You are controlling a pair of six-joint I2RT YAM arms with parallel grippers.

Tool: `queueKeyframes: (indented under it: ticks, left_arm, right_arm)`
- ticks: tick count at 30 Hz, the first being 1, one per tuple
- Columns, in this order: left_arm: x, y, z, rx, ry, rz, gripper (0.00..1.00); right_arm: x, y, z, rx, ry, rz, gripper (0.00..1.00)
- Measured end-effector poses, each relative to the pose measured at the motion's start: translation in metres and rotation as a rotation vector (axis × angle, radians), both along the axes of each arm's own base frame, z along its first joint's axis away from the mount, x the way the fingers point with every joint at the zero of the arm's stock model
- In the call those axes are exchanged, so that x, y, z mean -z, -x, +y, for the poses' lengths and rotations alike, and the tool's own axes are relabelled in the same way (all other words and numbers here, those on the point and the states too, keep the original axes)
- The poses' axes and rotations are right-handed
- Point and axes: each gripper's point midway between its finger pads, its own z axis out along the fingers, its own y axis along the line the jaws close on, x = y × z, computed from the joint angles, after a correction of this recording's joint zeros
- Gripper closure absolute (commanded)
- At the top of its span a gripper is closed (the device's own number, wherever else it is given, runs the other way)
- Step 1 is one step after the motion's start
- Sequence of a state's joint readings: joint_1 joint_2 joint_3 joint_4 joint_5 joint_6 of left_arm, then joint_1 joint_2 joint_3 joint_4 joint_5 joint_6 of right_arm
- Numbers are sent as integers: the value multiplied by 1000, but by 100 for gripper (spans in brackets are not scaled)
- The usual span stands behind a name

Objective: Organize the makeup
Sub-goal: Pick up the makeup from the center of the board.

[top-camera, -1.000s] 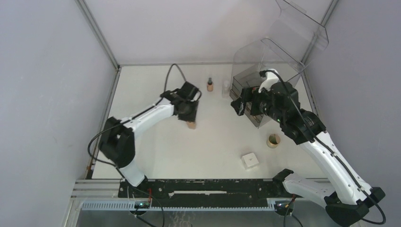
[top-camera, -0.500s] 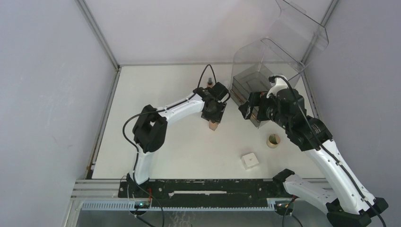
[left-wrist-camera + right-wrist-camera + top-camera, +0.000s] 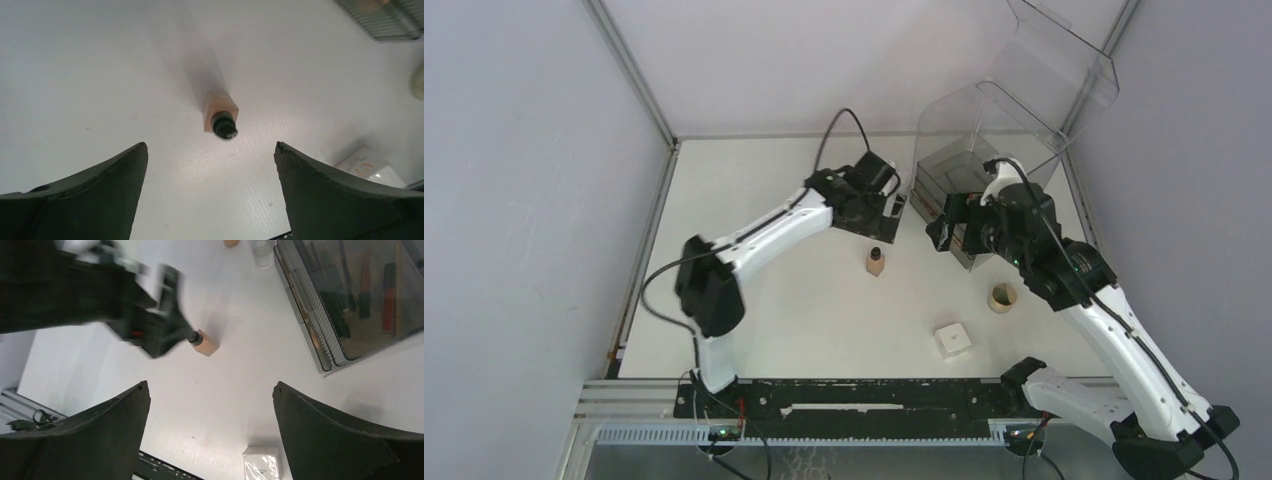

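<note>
Upright tan dark-capped bottle [image 3: 876, 262], unheld

left hand [image 3: 210, 145] spread wide, empty; right hand [image 3: 210, 384] spread wide, empty

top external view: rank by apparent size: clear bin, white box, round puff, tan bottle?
1. clear bin
2. white box
3. round puff and tan bottle: too alike to rank.

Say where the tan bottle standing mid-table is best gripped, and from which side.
Probably grip the bottle by its square tan body, below the dark cap, coming straight down from above. It stands upright and alone, and its flat sides give the jaws parallel faces.
</note>
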State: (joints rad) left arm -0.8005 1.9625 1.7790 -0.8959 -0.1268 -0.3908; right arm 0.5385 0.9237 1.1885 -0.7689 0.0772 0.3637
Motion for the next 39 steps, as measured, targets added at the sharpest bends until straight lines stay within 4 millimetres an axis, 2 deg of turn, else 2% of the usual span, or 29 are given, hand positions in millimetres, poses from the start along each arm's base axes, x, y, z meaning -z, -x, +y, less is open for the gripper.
queueKeyframes:
  ticks: [2, 4, 6, 7, 9, 10, 12, 13, 16, 18, 26, 30, 33, 37, 39]
  left_arm:
    - [-41, 0, 11, -10, 50, -86, 0]
    - [-80, 7, 35, -35, 101, -164, 0]
    - [-113, 13, 73, -97, 163, -239, 0]
    - [-125, 15, 99, -149, 192, -273, 0]
    - [-131, 15, 156, -288, 224, -318, 0]
    - [-124, 15, 183, -365, 223, -323, 0]
    - [-105, 22, 218, -470, 211, -308, 0]
    - [-90, 28, 226, -494, 201, -281, 0]
    - [-56, 43, 227, -489, 181, -185, 0]
    - [-46, 49, 225, -478, 180, -155, 0]
    - [-51, 59, 220, -462, 257, -188, 0]
    - [-55, 57, 217, -461, 283, -202, 0]
    - [-57, 58, 216, -457, 290, -205, 0]
    - [-59, 58, 214, -450, 300, -207, 0]
    - [-59, 58, 214, -448, 302, -208, 0]
  right_arm:
    - [8, -2, 5, -16, 25, 28, 1]
    - [19, -6, 16, -59, 54, 62, 1]
    - [34, -7, 32, -127, 89, 109, 1]
    - [42, -7, 41, -168, 114, 133, 1]
    - [60, -8, 59, -253, 170, 173, 1]
    - [70, -8, 68, -291, 203, 192, 1]
    - [94, -10, 83, -358, 271, 233, 2]
    - [103, -11, 87, -381, 296, 248, 2]
    - [138, -17, 97, -441, 377, 299, 4]
    - [153, -21, 99, -461, 416, 326, 4]
    - [208, -52, 117, -497, 492, 360, 13]
    - [228, -62, 120, -505, 517, 360, 26]
    - [237, -67, 122, -510, 527, 356, 41]
    - [243, -72, 124, -509, 535, 356, 48]
    - [243, -73, 125, -507, 533, 351, 57]
